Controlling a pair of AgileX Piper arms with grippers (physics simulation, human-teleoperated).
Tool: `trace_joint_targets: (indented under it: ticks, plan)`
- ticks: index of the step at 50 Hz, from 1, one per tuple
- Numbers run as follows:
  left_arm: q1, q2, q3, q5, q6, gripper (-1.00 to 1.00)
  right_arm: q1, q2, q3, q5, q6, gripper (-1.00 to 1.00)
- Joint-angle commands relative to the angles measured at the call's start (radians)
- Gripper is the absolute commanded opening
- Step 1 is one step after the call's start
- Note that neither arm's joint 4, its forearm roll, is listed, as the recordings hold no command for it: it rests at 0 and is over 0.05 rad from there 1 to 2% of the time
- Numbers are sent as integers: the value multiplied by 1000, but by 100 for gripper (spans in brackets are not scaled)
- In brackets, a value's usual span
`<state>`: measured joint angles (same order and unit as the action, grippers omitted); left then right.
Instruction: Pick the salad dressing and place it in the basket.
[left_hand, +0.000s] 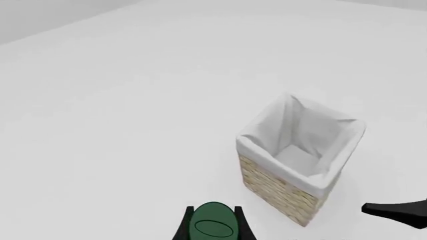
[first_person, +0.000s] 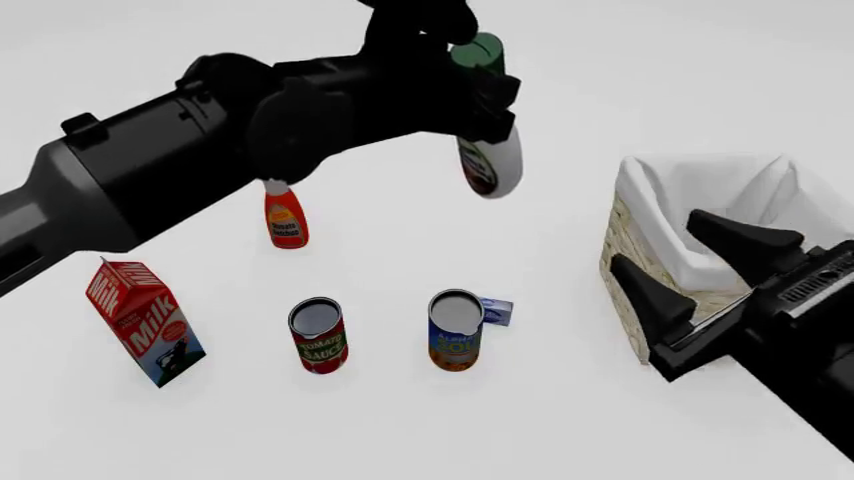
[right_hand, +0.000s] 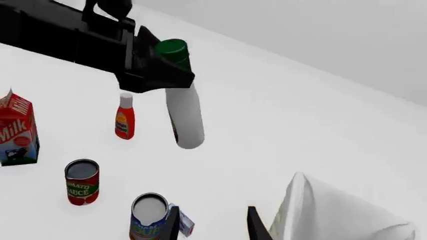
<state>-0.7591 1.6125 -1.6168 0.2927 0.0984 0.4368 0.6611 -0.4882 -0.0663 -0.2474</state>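
White and cylindrical, the salad dressing (first_person: 490, 160) hangs in the air above the table's far middle, long axis nearly upright, green cap up and tilted slightly away, base down. The left gripper (first_person: 470, 80) is clamped on its neck. The basket (first_person: 638, 245) stands apart near the right edge, beside the right gripper (first_person: 694, 265), fingers apart.

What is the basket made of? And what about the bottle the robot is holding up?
The basket looks like woven straw-coloured wicker, with soft white cloth folded over its rim. The salad dressing bottle looks like smooth white plastic with a dark green cap, though a rendered picture cannot settle that.
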Motion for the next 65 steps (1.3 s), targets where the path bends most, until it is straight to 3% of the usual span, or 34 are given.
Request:
trace_joint_targets:
  ticks: [1,20,29,65]
  plan:
    - [-6,-13,5,-6,14,-100,60,114,-109,-3,-8,100]
    - [-15,-17,18,-14,8,-100,108,224,-219,0,-7,100]
    - [-32,-29,30,-14,7,-100,99,260,-244,-16,-41,100]
    - [-73,-72,73,-15,17,-100,125,406,-349,-54,-89,100]
